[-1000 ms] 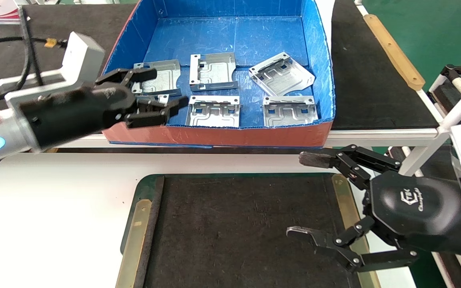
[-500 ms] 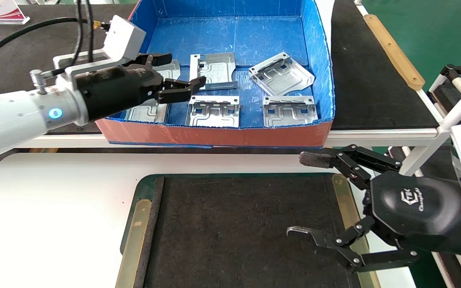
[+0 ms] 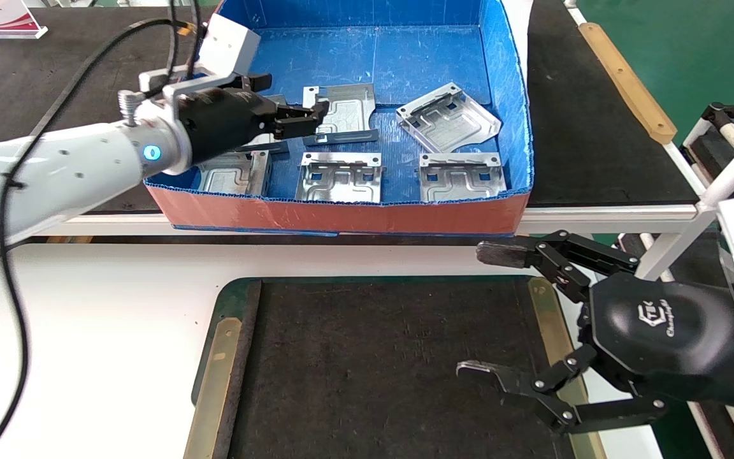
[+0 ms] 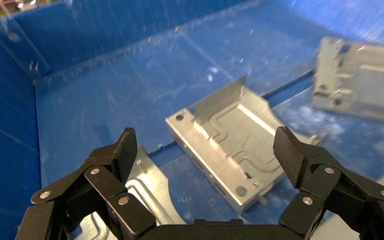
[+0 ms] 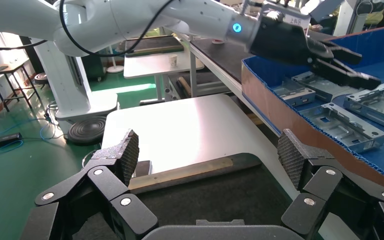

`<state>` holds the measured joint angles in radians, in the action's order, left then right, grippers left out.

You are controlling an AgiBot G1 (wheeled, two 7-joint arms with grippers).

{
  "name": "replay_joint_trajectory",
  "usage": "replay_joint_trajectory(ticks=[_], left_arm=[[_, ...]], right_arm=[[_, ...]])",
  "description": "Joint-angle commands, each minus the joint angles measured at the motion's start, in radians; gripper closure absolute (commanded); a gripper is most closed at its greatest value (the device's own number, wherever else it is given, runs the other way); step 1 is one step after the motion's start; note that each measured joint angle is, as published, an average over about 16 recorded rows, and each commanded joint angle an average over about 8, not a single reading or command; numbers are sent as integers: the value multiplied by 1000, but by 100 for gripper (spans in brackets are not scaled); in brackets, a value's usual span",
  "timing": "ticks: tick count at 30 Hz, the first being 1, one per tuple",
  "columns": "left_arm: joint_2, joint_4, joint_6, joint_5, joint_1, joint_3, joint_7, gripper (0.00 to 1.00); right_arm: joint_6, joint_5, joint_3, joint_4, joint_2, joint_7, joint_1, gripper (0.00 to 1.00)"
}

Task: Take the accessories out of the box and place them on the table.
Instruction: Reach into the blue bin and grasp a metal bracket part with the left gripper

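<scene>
The left gripper (image 3: 290, 102) is hovering inside the box (image 3: 341, 217), its fingers (image 4: 125, 150) spread wide and gripping nothing, above the plates (image 3: 340, 177) at the box's left side. All six plates are lying on the blue floor; one (image 3: 448, 118) is sitting tilted towards the right. The right gripper (image 3: 485, 312) is hanging over the right edge of the worktop (image 3: 86, 331), beside the dark mat (image 3: 373, 370), fingers (image 5: 122, 152) likewise spread wide and empty.
</scene>
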<state>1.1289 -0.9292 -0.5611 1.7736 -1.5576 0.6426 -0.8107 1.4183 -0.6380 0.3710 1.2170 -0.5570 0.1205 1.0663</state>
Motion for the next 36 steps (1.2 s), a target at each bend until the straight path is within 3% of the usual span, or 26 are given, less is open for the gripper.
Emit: replay_joint_trajectory(ticks=[1, 16, 17, 19, 20, 24, 25, 27, 28, 36], left_arm=[[20, 25, 15, 41, -10, 14, -31, 0], [154, 187, 89, 282, -59, 55, -244, 0], [159, 193, 91, 292, -61, 56, -252, 7], [166, 199, 95, 307, -65, 58, -263, 32], [168, 201, 96, 312, -66, 59, -267, 44], [173, 206, 100, 322, -70, 60, -271, 94], [172, 205, 100, 321, -70, 60, -271, 100], [171, 204, 100, 318, -69, 59, -269, 100], [170, 204, 99, 317, -69, 59, -268, 100], [165, 199, 97, 306, -66, 57, -264, 100]], right_arm=[[0, 0, 0, 0, 0, 0, 0, 0], [0, 0, 0, 0, 0, 0, 0, 0], [0, 0, 0, 0, 0, 0, 0, 0], [0, 0, 0, 0, 0, 0, 0, 2], [0, 0, 0, 0, 0, 0, 0, 11], [0, 0, 0, 0, 0, 0, 0, 61], [0, 0, 0, 0, 0, 0, 0, 73], [0, 0, 0, 0, 0, 0, 0, 96], [0, 0, 0, 0, 0, 0, 0, 100], [0, 0, 0, 0, 0, 0, 0, 100]])
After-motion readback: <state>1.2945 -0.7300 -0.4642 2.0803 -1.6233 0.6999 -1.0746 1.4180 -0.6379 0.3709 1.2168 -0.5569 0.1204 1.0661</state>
